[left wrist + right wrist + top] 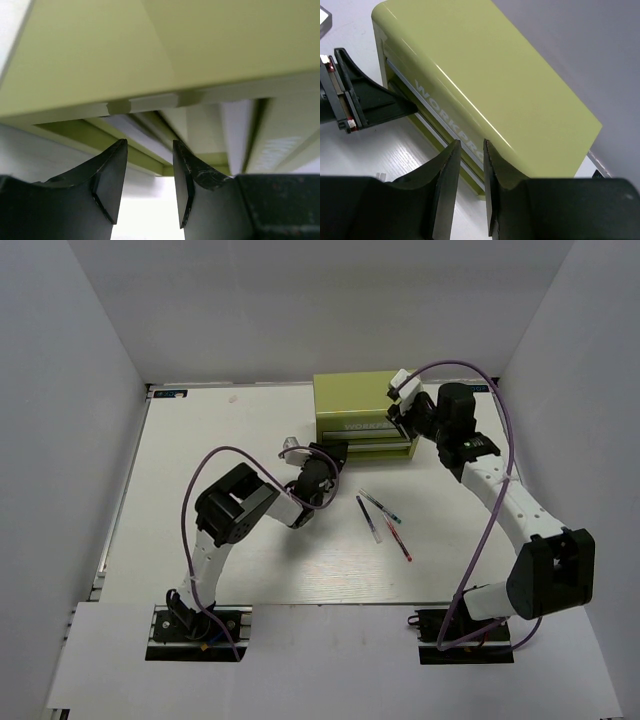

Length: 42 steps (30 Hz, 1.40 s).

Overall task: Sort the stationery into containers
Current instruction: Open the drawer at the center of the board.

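Pens [368, 519]: judged light, stiff, slick; best pinched mid-barrel. Lay near olive-green chest [355, 400]. Saw left gripper [149, 150] spread, empty; right gripper [470, 150] narrowly parted, empty.

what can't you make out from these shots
- Inside the olive-green metal chest: every view, shut off by its top and drawer fronts.
- Pale lettering: right wrist view, end hidden behind the right gripper; top view, too small.
- Three thin pens: top view only, fine detail too small.
- Left gripper contact with chest: left wrist view blurred.
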Tool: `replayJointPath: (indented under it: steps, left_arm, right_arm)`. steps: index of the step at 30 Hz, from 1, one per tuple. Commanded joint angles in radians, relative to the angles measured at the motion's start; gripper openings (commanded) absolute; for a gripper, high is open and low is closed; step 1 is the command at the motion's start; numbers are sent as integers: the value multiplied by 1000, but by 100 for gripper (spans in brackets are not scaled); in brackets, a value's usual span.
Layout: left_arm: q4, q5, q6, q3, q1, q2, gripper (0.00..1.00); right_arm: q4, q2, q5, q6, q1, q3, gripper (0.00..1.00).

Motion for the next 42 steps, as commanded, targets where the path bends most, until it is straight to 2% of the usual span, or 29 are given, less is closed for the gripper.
replayJointPath:
  steps: [1,5,15,20,21,26,28,42]
  left_arm:
    - [-76,-43,-24,44,2,18,52]
    - [-122,-65,-62,64,2,28,50]
    - [-119,-88,-93,113,11,77,47]
    - [-128,-97,-127,122,20,95,34]
    - [-128,-106,-127,122,20,104,31]
    - [-108,-106,-137,102,29,104,5]
    - [-79,-106,-137,72,29,104,0]
    - [99,-2,-128,-139,9,37,0]
  right_arm:
    - [11,9,-42,21,-1,85,31]
    - [7,15,-41,20,1,105,31]
    - [-20,52,-53,12,-1,125,31]
    - [-103,130,-84,-17,1,189,31]
    - [-161,139,-97,-23,1,200,31]
    - [-197,161,-110,-37,1,200,31]
    - [-193,162,-104,-36,1,200,31]
    - [-275,285,-12,-25,1,292,34]
